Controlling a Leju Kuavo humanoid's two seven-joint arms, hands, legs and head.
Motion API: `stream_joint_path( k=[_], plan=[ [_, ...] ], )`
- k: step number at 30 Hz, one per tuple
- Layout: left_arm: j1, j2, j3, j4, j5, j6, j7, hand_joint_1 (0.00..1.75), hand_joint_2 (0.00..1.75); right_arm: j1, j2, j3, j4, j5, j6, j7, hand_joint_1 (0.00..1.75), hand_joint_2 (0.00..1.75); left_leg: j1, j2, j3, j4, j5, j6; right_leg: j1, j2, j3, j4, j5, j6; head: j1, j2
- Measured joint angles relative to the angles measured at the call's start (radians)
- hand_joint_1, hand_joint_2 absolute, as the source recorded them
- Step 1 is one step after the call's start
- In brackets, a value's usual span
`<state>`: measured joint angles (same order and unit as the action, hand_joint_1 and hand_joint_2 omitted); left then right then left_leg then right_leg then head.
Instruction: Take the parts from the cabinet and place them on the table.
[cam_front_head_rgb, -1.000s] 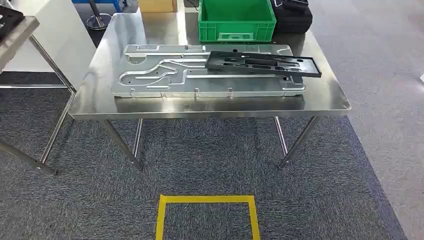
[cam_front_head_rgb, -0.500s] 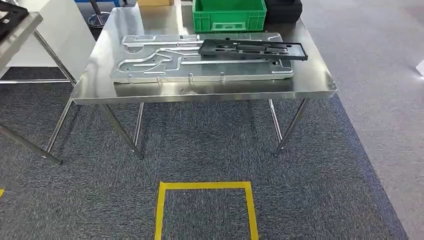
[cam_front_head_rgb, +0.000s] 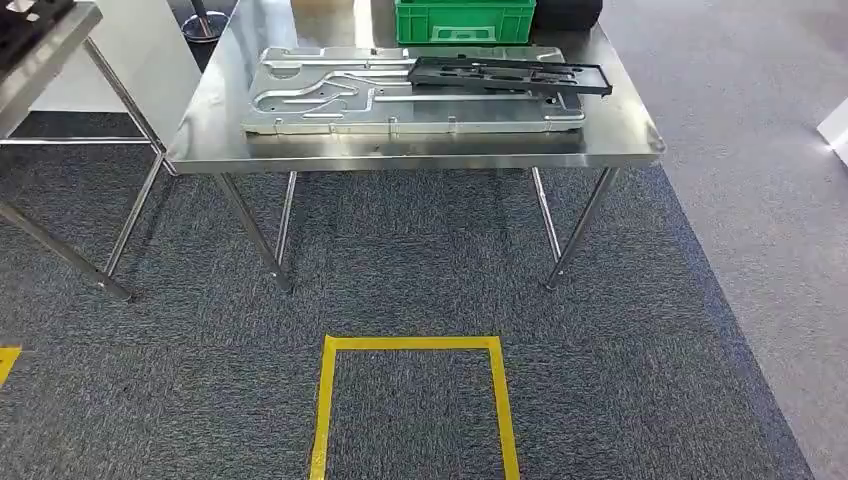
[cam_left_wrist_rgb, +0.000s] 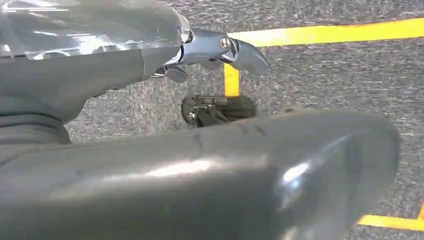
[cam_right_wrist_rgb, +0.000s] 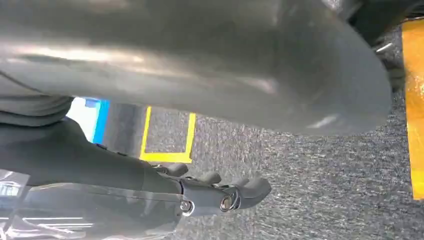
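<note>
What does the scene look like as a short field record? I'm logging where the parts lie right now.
table: steel table, on grey carpet
silver plate: flat on the table
black frame part: lies on the plate's right half
green crate: at the table's far edge
floor mark: yellow tape square before the table
left hand: holds nothing
right hand: holds nothing

On the middle table (cam_front_head_rgb: 410, 150): one metal plate (cam_front_head_rgb: 400, 100), one black frame (cam_front_head_rgb: 510, 75) (lying across the plate), one green crate (cam_front_head_rgb: 465, 20).
</note>
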<state>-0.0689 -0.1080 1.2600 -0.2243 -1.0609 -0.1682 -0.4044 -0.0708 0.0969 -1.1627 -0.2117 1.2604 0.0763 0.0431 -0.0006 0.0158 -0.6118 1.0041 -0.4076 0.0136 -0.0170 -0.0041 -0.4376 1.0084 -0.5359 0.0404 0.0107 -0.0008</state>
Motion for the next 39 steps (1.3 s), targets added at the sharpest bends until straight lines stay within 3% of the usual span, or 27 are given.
stream_joint_path(
  k=[1, 4, 5, 6, 8, 9, 10, 12, 13, 14, 15, 16, 19, 20, 22, 24, 25, 26, 28, 29, 30, 31, 34, 35, 36, 37, 39],
  plan=[
    [-0.001, 0.000, 0.000, 0.000, -0.001, -0.001, 0.000, 0.00, 0.00, -0.003, 0.000, 0.001, 0.000, 0.001, 0.000, -0.001, 0.00, 0.00, -0.001, 0.001, -0.006, 0.005, 0.007, -0.007, 0.001, 0.002, 0.015, -0.045, -0.024, -0.011, -0.002, 0.000],
    [0.001, 0.002, 0.000, 0.000, -0.004, -0.002, -0.001, 0.00, 0.00, 0.000, 0.000, 0.007, 0.002, 0.004, 0.000, -0.008, 0.00, 0.00, 0.002, 0.001, -0.013, 0.002, 0.038, -0.028, 0.004, 0.000, -0.010, -0.036, 0.000, -0.037, -0.001, 0.000],
    [0.001, 0.004, 0.000, 0.000, -0.004, -0.002, -0.001, 0.00, 0.00, -0.003, 0.001, 0.008, 0.003, 0.004, 0.001, -0.008, 0.00, 0.00, 0.008, -0.002, -0.024, 0.012, 0.019, -0.032, 0.001, -0.007, -0.022, -0.037, 0.013, -0.048, -0.001, 0.000],
    [0.002, 0.005, 0.000, 0.000, -0.004, -0.002, 0.000, 0.00, 0.00, -0.004, 0.001, 0.009, 0.003, 0.004, 0.000, -0.011, 0.00, 0.00, 0.009, -0.005, -0.041, 0.045, -0.038, -0.035, 0.002, -0.007, -0.037, -0.037, 0.024, -0.057, -0.002, 0.000],
    [0.005, 0.005, 0.000, 0.000, -0.006, -0.002, 0.001, 0.00, 0.00, -0.003, 0.001, 0.010, 0.003, 0.004, 0.000, -0.013, 0.00, 0.00, 0.011, -0.006, -0.078, 0.192, -0.168, -0.043, 0.006, -0.008, -0.069, -0.035, 0.049, -0.063, -0.006, 0.000],
    [0.005, 0.005, -0.001, 0.000, -0.008, -0.002, 0.003, 0.00, 0.00, -0.002, 0.000, 0.010, 0.003, 0.004, 0.000, -0.013, 0.00, 0.00, 0.011, -0.006, -0.092, 0.271, -0.201, -0.045, 0.009, -0.008, -0.087, -0.033, 0.062, -0.063, -0.008, 0.000],
    [0.004, 0.005, -0.001, 0.000, -0.010, -0.002, 0.003, 0.00, 0.00, -0.002, 0.000, 0.010, 0.003, 0.004, 0.000, -0.013, 0.00, 0.00, 0.011, -0.006, -0.090, 0.312, -0.200, -0.045, 0.011, -0.008, -0.104, -0.029, 0.073, -0.063, -0.007, 0.000],
    [0.003, 0.005, -0.002, 0.000, -0.011, -0.002, 0.000, 0.00, 0.00, -0.002, 0.000, 0.010, 0.003, 0.004, 0.000, -0.013, 0.00, 0.00, 0.011, -0.007, -0.032, 0.280, -0.136, -0.040, 0.014, -0.008, -0.137, -0.020, 0.091, -0.061, -0.007, 0.000],
    [0.001, 0.006, -0.003, 0.000, -0.011, -0.002, -0.006, 0.00, 0.00, -0.003, 0.000, 0.010, 0.003, 0.005, 0.000, -0.013, 0.00, 0.00, 0.010, -0.007, 0.025, 0.209, -0.102, -0.033, 0.015, -0.007, -0.153, -0.014, 0.099, -0.059, -0.007, 0.000],
    [-0.002, 0.007, -0.006, 0.000, -0.011, -0.003, -0.013, 0.00, 0.00, -0.004, 0.000, 0.011, 0.003, 0.005, 0.001, -0.013, 0.00, 0.00, 0.006, -0.009, 0.096, 0.116, -0.095, -0.023, 0.016, -0.006, -0.165, -0.008, 0.107, -0.057, -0.008, 0.000],
    [-0.006, 0.012, -0.008, 0.000, -0.011, -0.004, -0.018, 0.00, 0.00, -0.006, 0.004, 0.011, 0.004, 0.005, 0.001, -0.013, 0.00, 0.00, -0.001, -0.011, 0.176, 0.014, -0.129, -0.009, 0.017, -0.006, -0.170, -0.003, 0.114, -0.052, -0.007, 0.000],
    [-0.009, 0.013, -0.010, 0.000, -0.011, -0.005, -0.022, 0.00, 0.00, -0.005, 0.005, 0.012, 0.005, 0.006, 0.001, -0.013, 0.00, 0.00, -0.002, -0.009, 0.207, -0.048, -0.144, -0.006, 0.018, -0.007, -0.174, -0.001, 0.121, -0.046, -0.007, 0.000],
    [-0.012, 0.013, -0.011, 0.000, -0.011, -0.006, -0.027, 0.00, 0.00, -0.007, 0.005, 0.014, 0.005, 0.010, 0.006, -0.013, 0.00, 0.00, -0.009, -0.009, 0.184, -0.051, -0.128, 0.010, 0.011, -0.010, -0.181, -0.008, 0.152, -0.026, -0.007, 0.000],
    [-0.011, 0.013, -0.011, 0.000, -0.011, -0.006, -0.027, 0.00, 0.00, -0.007, 0.003, 0.014, 0.005, 0.010, 0.007, -0.013, 0.00, 0.00, 0.001, -0.004, 0.175, -0.059, -0.109, 0.018, 0.009, -0.007, -0.188, -0.001, 0.142, -0.019, -0.007, 0.000],
    [-0.012, 0.015, -0.011, 0.000, -0.011, -0.006, -0.025, 0.00, 0.00, -0.007, 0.002, 0.014, 0.006, 0.011, 0.011, -0.013, 0.00, 0.00, 0.000, -0.001, 0.147, -0.057, -0.087, 0.033, 0.007, 0.000, -0.219, 0.083, 0.024, -0.013, -0.003, 0.000],
    [-0.011, 0.015, -0.011, 0.000, -0.013, -0.006, -0.023, 0.00, 0.00, -0.006, 0.002, 0.014, 0.008, 0.011, 0.014, -0.013, 0.00, 0.00, -0.001, -0.001, 0.115, -0.054, -0.065, 0.032, 0.003, 0.000, -0.254, 0.230, -0.075, -0.003, -0.004, 0.000],
    [-0.011, 0.016, -0.012, 0.000, -0.014, -0.006, -0.021, 0.00, 0.00, -0.007, 0.002, 0.014, 0.008, 0.011, 0.014, -0.013, 0.00, 0.00, -0.001, 0.000, 0.102, -0.049, -0.054, 0.030, 0.002, 0.000, -0.261, 0.283, -0.082, 0.000, -0.004, 0.000],
    [-0.011, 0.016, -0.013, 0.000, -0.015, -0.006, -0.019, 0.00, 0.00, -0.006, 0.002, 0.014, 0.008, 0.011, 0.014, -0.013, 0.00, 0.00, 0.000, 0.000, 0.080, -0.042, -0.044, 0.027, 0.000, 0.000, -0.250, 0.300, -0.057, 0.003, -0.004, 0.000],
    [-0.011, 0.016, -0.016, 0.000, -0.018, -0.006, -0.016, 0.00, 0.00, -0.007, 0.001, 0.014, 0.008, 0.007, 0.013, -0.013, 0.00, 0.00, 0.002, 0.000, 0.045, -0.026, -0.030, 0.021, -0.004, 0.000, -0.172, 0.215, 0.017, 0.004, -0.004, 0.000],
    [-0.011, 0.016, -0.016, 0.000, -0.018, -0.006, -0.015, 0.00, 0.00, -0.007, 0.001, 0.014, 0.008, 0.006, 0.013, -0.013, 0.00, 0.00, 0.003, 0.000, 0.028, -0.016, -0.024, 0.016, -0.007, 0.000, -0.102, 0.118, 0.036, 0.004, -0.004, 0.000],
    [-0.012, 0.017, -0.016, 0.000, -0.018, -0.006, -0.014, 0.00, 0.00, -0.009, 0.001, 0.014, 0.008, 0.006, 0.013, -0.013, 0.00, 0.00, 0.002, -0.001, 0.017, -0.006, -0.020, 0.011, -0.008, 0.000, -0.041, 0.030, 0.016, 0.002, -0.004, 0.000],
    [-0.012, 0.017, -0.017, 0.000, -0.018, -0.006, -0.014, 0.00, 0.00, -0.010, 0.001, 0.014, 0.008, 0.006, 0.013, -0.013, 0.00, 0.00, -0.001, 0.000, 0.006, 0.003, -0.016, 0.005, 0.000, 0.003, -0.010, -0.033, -0.006, -0.005, -0.005, 0.000],
    [-0.012, 0.020, -0.017, 0.000, -0.017, -0.006, -0.011, 0.00, 0.00, -0.009, 0.002, 0.014, 0.010, 0.005, 0.013, -0.012, 0.00, 0.00, 0.001, -0.001, -0.001, -0.002, 0.011, -0.014, 0.005, 0.004, -0.032, -0.024, 0.005, -0.029, -0.005, 0.000],
    [-0.010, 0.023, -0.017, 0.000, -0.017, -0.006, -0.010, 0.00, 0.00, -0.009, 0.003, 0.014, 0.011, 0.005, 0.013, -0.012, 0.00, 0.00, 0.001, -0.004, -0.009, 0.001, 0.009, -0.021, -0.002, 0.000, -0.041, -0.031, 0.017, -0.041, -0.003, 0.000],
    [-0.011, 0.024, -0.017, 0.000, -0.017, -0.006, -0.010, 0.00, 0.00, -0.012, 0.003, 0.014, 0.011, 0.005, 0.013, -0.012, 0.00, 0.00, 0.005, -0.006, -0.022, 0.022, -0.030, -0.026, -0.002, -0.003, -0.053, -0.030, 0.028, -0.052, -0.005, 0.000],
    [-0.010, 0.025, -0.017, 0.000, -0.017, -0.006, -0.009, 0.00, 0.00, -0.014, 0.003, 0.014, 0.011, 0.005, 0.013, -0.012, 0.00, 0.00, 0.005, -0.007, -0.039, 0.075, -0.092, -0.029, -0.002, -0.004, -0.065, -0.030, 0.039, -0.061, -0.008, 0.000],
    [-0.011, 0.025, -0.017, 0.000, -0.015, -0.007, -0.009, 0.00, 0.00, -0.013, 0.003, 0.014, 0.010, 0.005, 0.012, -0.012, 0.00, 0.00, 0.008, -0.007, -0.078, 0.229, -0.197, -0.035, 0.003, -0.005, -0.091, -0.029, 0.059, -0.063, -0.008, 0.000]
  ],
)
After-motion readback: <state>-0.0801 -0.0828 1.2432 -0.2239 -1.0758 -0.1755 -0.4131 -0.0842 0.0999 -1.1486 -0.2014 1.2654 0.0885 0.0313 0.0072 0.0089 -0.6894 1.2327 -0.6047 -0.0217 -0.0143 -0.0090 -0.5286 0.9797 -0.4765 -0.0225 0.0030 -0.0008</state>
